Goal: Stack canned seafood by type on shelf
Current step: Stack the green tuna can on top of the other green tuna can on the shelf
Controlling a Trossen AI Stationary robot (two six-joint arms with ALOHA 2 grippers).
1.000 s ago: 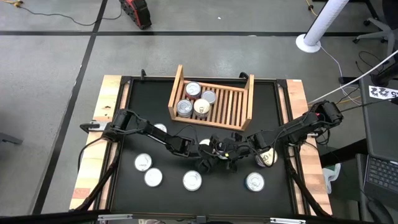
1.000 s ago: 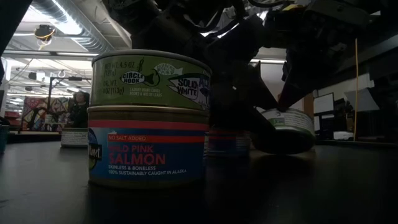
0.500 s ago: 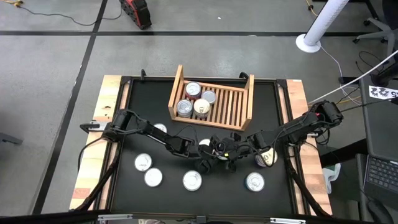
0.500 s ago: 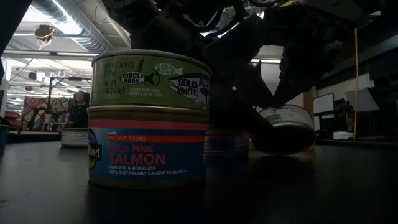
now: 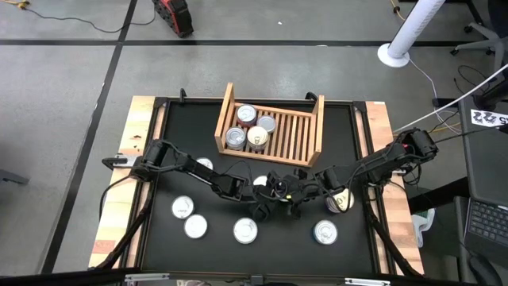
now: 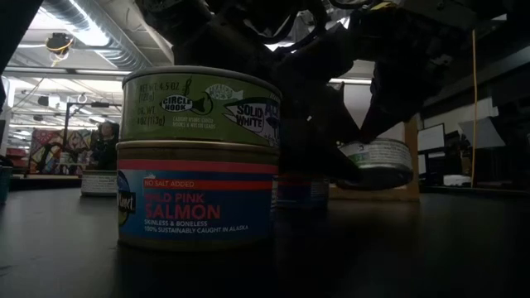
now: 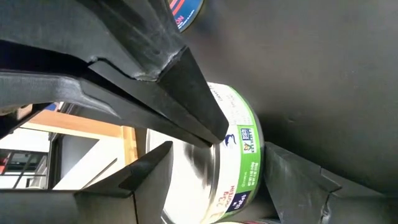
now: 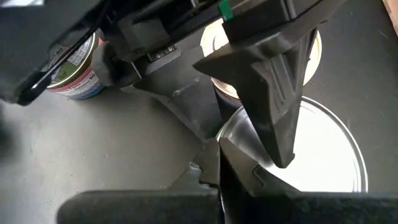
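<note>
A tin with a green side label (image 6: 381, 161) hangs slightly tilted just above the table's middle; its silvery lid (image 8: 317, 155) fills the right wrist view. My left gripper (image 7: 217, 155) reaches in from the table's left (image 5: 266, 193) and is shut on this tin. My right gripper (image 5: 295, 193) crowds the same tin from the table's right; the left arm and the tin hide how it stands. The wooden shelf (image 5: 317, 127) sits at the far side and holds several tins (image 5: 250, 127) at its left end. My left gripper pinches the green-labelled tin flat-wise: one finger (image 7: 155, 168) lies on the lid (image 7: 186, 180) and the other (image 7: 292, 183) sits under the base, beside the label's lower edge (image 7: 252, 168). The fingers come in about level from the table's left. The tin is clear of the table, slightly tilted.
Near the low camera a green tin is stacked on a pink salmon tin (image 6: 199, 157). Loose tins lie near the front edge (image 5: 184, 208) (image 5: 196, 227) (image 5: 325, 232), two at left, one in the middle and one at right (image 5: 341, 200). The shelf's right half shows bare slats (image 5: 298, 135).
The green-labelled tin leaned with its lower edge on the table; it has since risen clear and hangs nearly level. The fingers around it have moved up a little with it.
</note>
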